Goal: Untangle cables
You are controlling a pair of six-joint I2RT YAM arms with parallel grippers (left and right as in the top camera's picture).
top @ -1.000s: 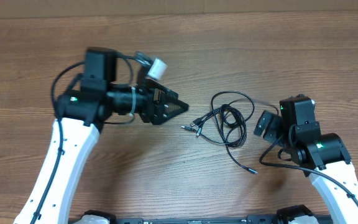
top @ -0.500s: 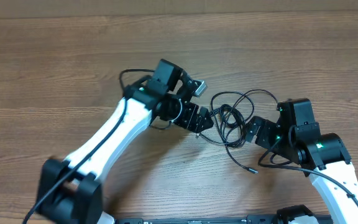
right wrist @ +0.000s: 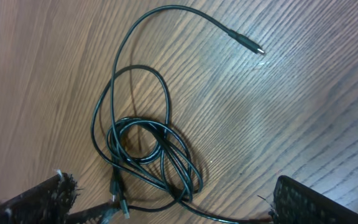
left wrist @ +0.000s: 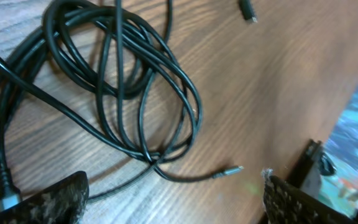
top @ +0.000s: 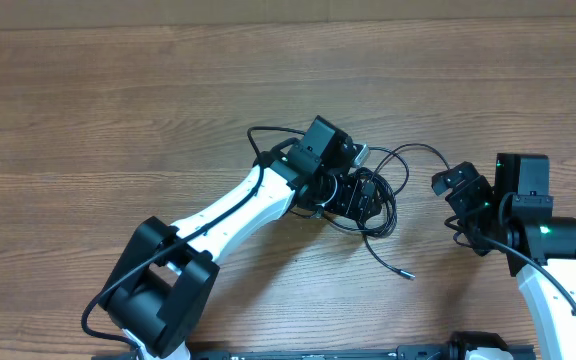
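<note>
The cables (top: pixel 380 190) are thin black cords tangled in loops at the table's middle, with one plug end (top: pixel 409 275) trailing toward the front. My left gripper (top: pixel 356 198) is open right over the tangle's left side. In the left wrist view the loops (left wrist: pixel 126 81) lie just ahead of the open fingers (left wrist: pixel 173 202), with a silvery plug tip (left wrist: pixel 235 169) between them. My right gripper (top: pixel 455 187) is open, a little right of the tangle. In the right wrist view the coil (right wrist: pixel 151 155) and a loose plug end (right wrist: pixel 253 48) lie ahead of its open fingers (right wrist: pixel 173 208).
The wooden table (top: pixel 118 100) stretches around the tangle. The left arm's white link (top: pixel 228 220) crosses the front left of the table. The right arm's base link (top: pixel 548 290) stands at the front right.
My left arm has swung from the left side of the table to the right and now sits over the tangle. My right gripper has barely moved and stays just right of the cables.
</note>
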